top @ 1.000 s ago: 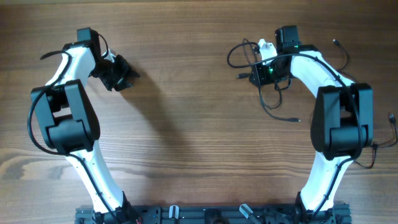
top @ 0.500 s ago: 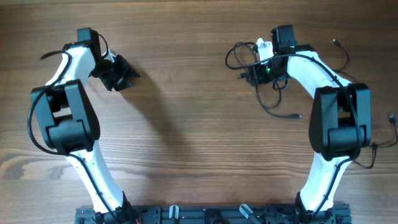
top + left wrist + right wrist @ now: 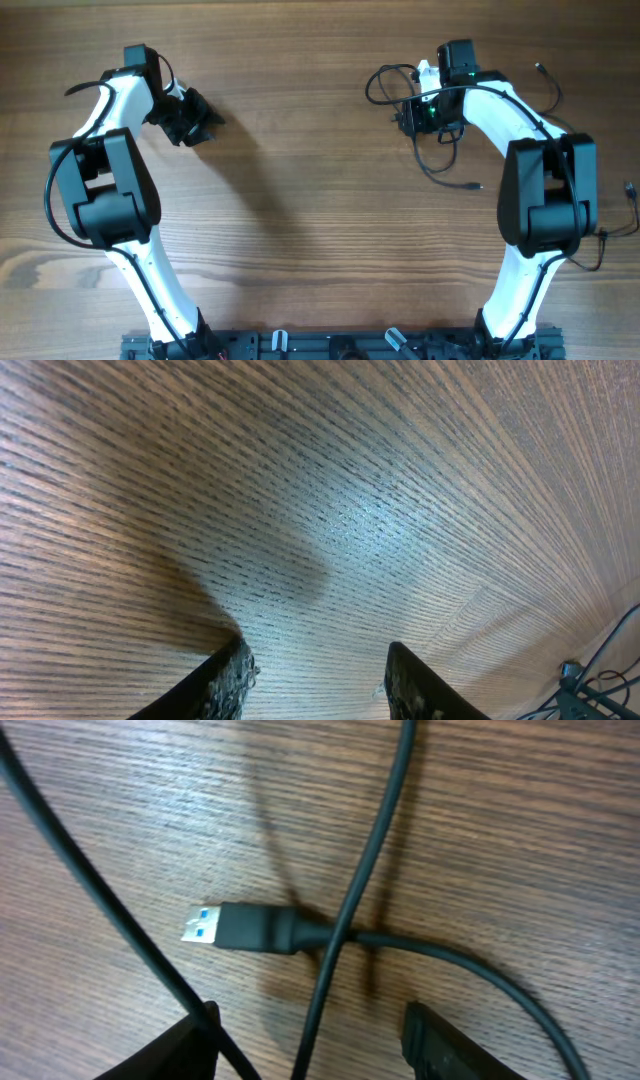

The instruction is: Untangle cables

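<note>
The thin black cables (image 3: pixel 385 72) lie in a tangle at the back right of the wooden table, with one strand ending in a small plug (image 3: pixel 470 186). My right gripper (image 3: pixel 420 114) hovers over the tangle. In the right wrist view a black USB plug with a blue insert (image 3: pixel 232 927) lies on the wood. A cord (image 3: pixel 368 860) crosses over it and runs down between the open right gripper (image 3: pixel 312 1045) fingers without being pinched. Another cord (image 3: pixel 90 870) slants past the left finger. My left gripper (image 3: pixel 186 118) rests far left; its jaws (image 3: pixel 318 685) stand open over bare wood.
A small white piece (image 3: pixel 428 72) of my right gripper sits at the top of the tangle. One more thin cord (image 3: pixel 548 80) lies near the back right edge. Bits of cable (image 3: pixel 600 675) show at the lower right corner of the left wrist view.
The right wrist has shifted slightly left and its jaws have widened. The cable loop to its left has moved a little. The left arm has stayed still.
</note>
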